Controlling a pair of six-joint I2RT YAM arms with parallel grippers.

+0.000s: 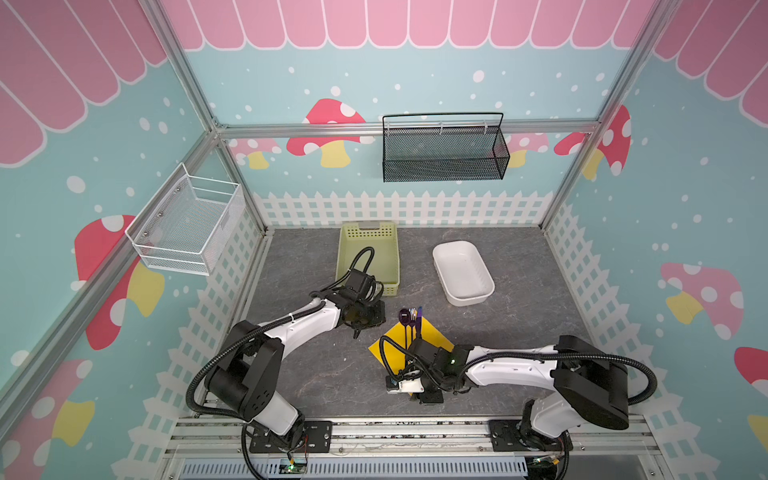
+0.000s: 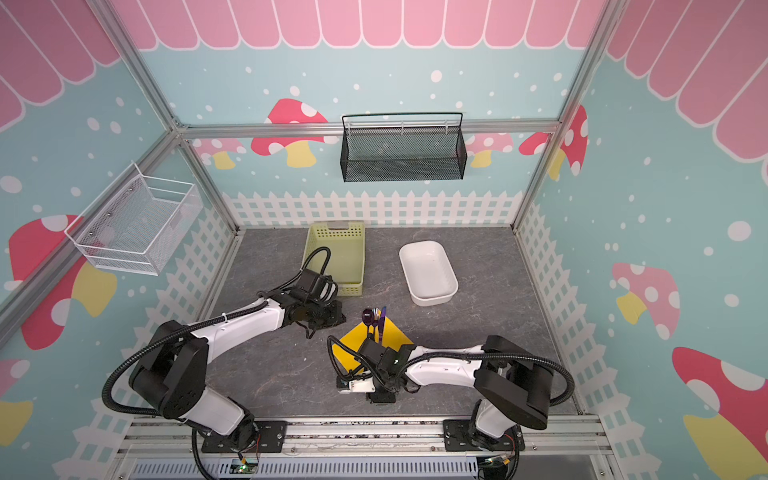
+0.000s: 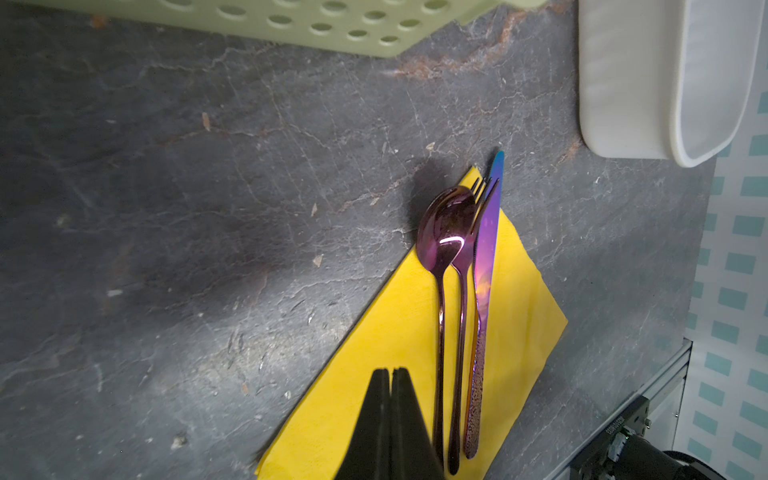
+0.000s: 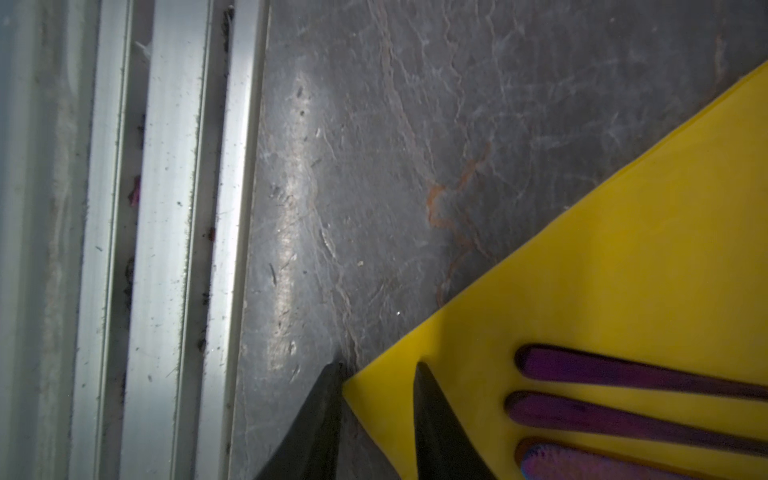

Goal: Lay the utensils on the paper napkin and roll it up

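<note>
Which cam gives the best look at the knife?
Left wrist: the knife shows whole, blade tip to textured handle, lying on the yellow napkin beside the fork. In both top views it is tiny, its handle partly hidden by the right arm. Right wrist shows only its blurred handle end.

I find nothing readable here; the only print is a tiny white code on a black camera housing point(image 3: 622, 430), too blurred to make out.
</note>
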